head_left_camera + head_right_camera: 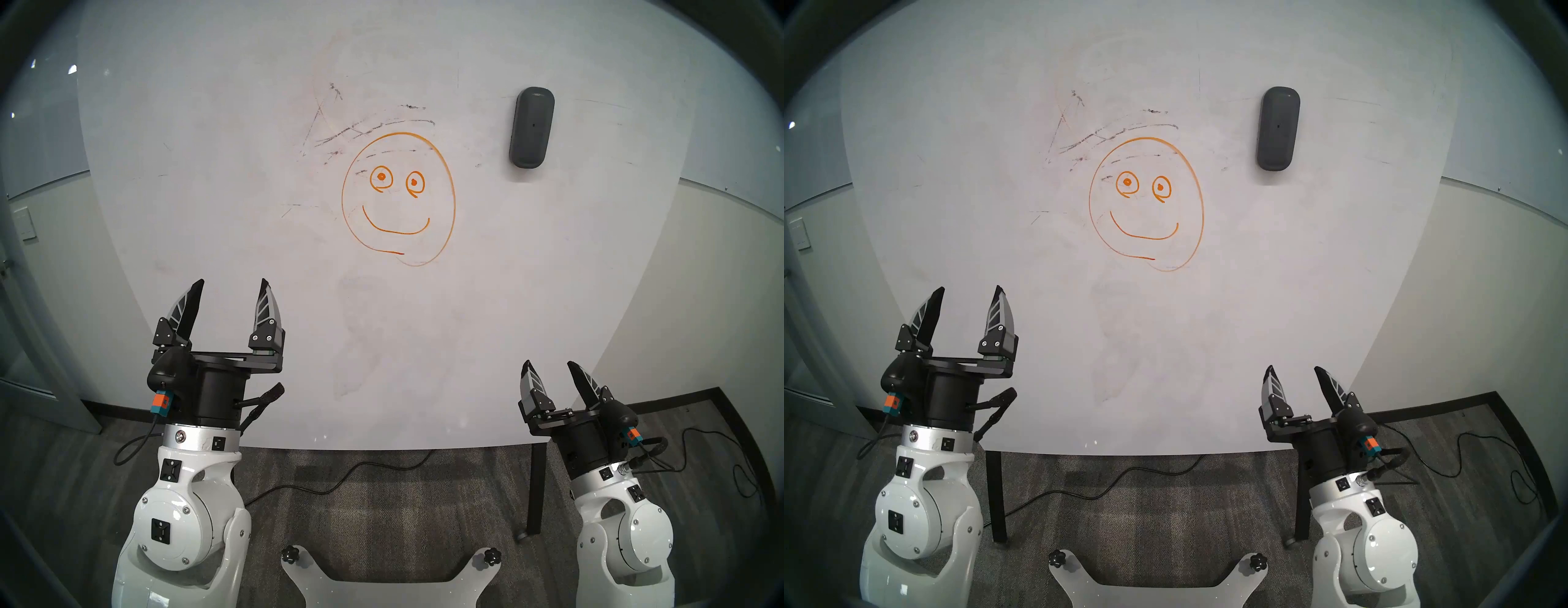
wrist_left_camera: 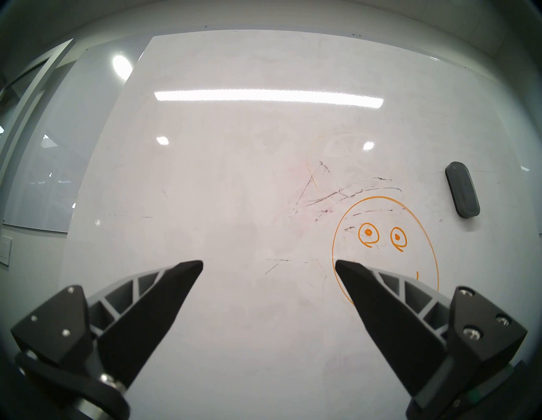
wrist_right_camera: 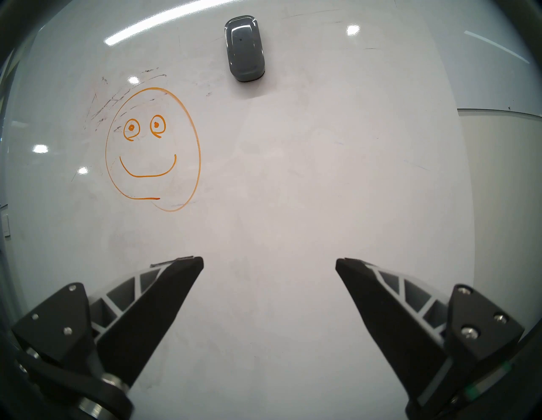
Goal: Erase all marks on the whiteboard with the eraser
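Note:
The whiteboard (image 1: 212, 212) fills most of each view. On it are the marks: an orange smiley face (image 1: 454, 199) with ringed eyes and a curved mouth, and scratchy black streaks (image 1: 360, 127) above and left of it. A dark grey pill-shaped eraser (image 1: 531, 127) lies on the board up and right of the face; it also shows in the right wrist view as the eraser (image 3: 245, 48). My left gripper (image 1: 232, 283) hovers open over the board's near left part. My right gripper (image 1: 548, 364) stands open near the board's front right edge. Both are empty and far from the eraser.
Thin black legs (image 1: 536, 488) hold the board above a grey carpet floor (image 1: 382, 509) with black cables (image 1: 339, 479) on it. Pale walls (image 1: 700, 297) flank the board. A white base plate (image 1: 382, 586) of the robot sits at the bottom.

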You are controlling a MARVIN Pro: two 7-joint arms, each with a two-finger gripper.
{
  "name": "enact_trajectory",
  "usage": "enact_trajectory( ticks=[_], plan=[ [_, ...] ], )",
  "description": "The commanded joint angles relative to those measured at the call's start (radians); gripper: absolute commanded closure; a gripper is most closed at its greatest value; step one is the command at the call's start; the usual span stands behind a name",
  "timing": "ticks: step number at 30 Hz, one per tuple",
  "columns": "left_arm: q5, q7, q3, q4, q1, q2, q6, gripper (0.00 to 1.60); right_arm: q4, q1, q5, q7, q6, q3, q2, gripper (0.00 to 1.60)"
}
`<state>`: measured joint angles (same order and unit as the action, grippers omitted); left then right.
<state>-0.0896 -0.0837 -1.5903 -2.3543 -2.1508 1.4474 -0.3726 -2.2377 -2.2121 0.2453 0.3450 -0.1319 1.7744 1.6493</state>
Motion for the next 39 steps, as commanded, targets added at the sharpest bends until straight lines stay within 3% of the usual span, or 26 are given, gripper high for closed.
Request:
enact_trajectory(
  ticks=[1,39],
  plan=[
    [0.0,0.0,0.0,-0.018,0.0,0.0,-0.002,0.0,-0.02,0.003,0.0,-0.002,-0.001,-0.002,0.002,0.0],
    [0.0,0.0,0.0,-0.018,0.0,0.0,-0.002,0.0,-0.02,0.005,-0.004,0.007,0.001,0.002,0.012,0.0]
  ],
)
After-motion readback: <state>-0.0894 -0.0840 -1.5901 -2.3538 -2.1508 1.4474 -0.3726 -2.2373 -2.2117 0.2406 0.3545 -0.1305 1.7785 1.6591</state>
